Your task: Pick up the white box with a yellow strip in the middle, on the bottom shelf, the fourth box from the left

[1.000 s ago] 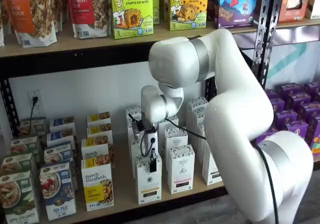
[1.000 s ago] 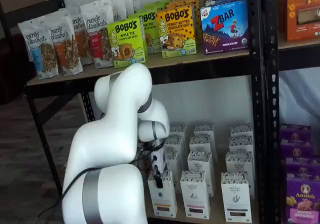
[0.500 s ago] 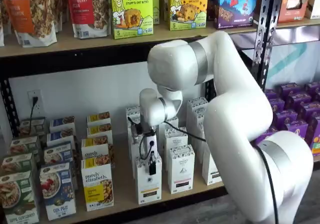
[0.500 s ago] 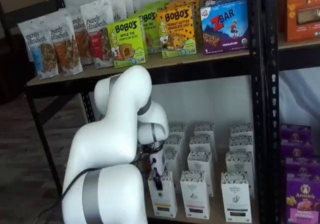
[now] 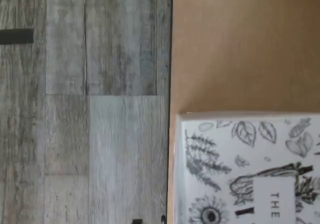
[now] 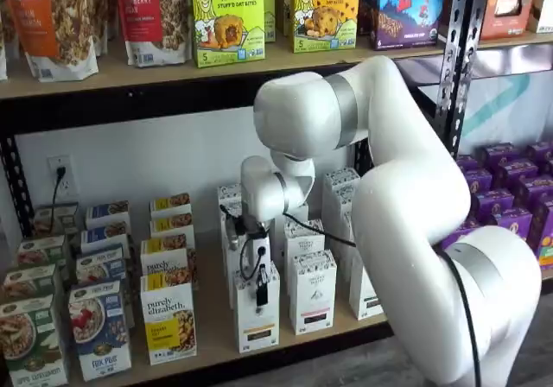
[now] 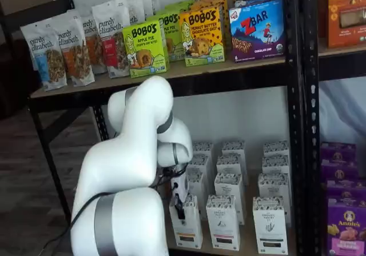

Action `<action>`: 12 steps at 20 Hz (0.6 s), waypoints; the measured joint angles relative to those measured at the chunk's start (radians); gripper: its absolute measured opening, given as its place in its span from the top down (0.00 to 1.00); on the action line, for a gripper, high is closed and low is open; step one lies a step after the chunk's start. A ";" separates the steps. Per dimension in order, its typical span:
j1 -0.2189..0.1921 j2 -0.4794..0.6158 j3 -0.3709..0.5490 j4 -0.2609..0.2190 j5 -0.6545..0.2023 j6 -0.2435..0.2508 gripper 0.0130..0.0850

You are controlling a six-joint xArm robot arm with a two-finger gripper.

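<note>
The white box (image 6: pixel 257 325) stands at the front of the bottom shelf (image 6: pixel 212 318), a tan-yellow band low on its face; it also shows in the other shelf view (image 7: pixel 187 228). My gripper (image 6: pixel 261 288) hangs straight over the box's top. One black finger (image 7: pixel 179 206) lies down the front face, and the other finger is hidden, so the gap cannot be judged. In the wrist view the box's top (image 5: pixel 250 169), printed with leaves and flowers, sits close by on the tan board (image 5: pixel 240 49).
Like white cartons with a dark band (image 6: pixel 312 294) stand just right of the box. Purely elizabeth boxes (image 6: pixel 168 318) stand to its left. Purple boxes (image 6: pixel 510 206) lie beyond a black upright (image 6: pixel 458 50). Grey plank floor (image 5: pixel 85 104) lies past the shelf's edge.
The gripper has sunk slightly lower over the white box, its finger now further down the front face. The box has not moved.
</note>
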 joint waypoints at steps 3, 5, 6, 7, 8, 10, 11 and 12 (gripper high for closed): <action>0.000 -0.003 0.004 -0.003 -0.003 0.002 0.17; 0.000 -0.004 0.004 -0.006 0.001 0.005 0.17; 0.000 -0.004 0.004 -0.009 0.003 0.008 0.17; 0.001 -0.004 0.004 -0.014 0.004 0.013 0.17; 0.001 -0.004 0.003 -0.017 0.006 0.016 0.17; 0.002 -0.004 0.003 -0.017 0.008 0.017 0.17; 0.003 -0.004 0.003 -0.017 0.009 0.017 0.17; 0.003 -0.004 0.003 -0.015 0.009 0.016 0.17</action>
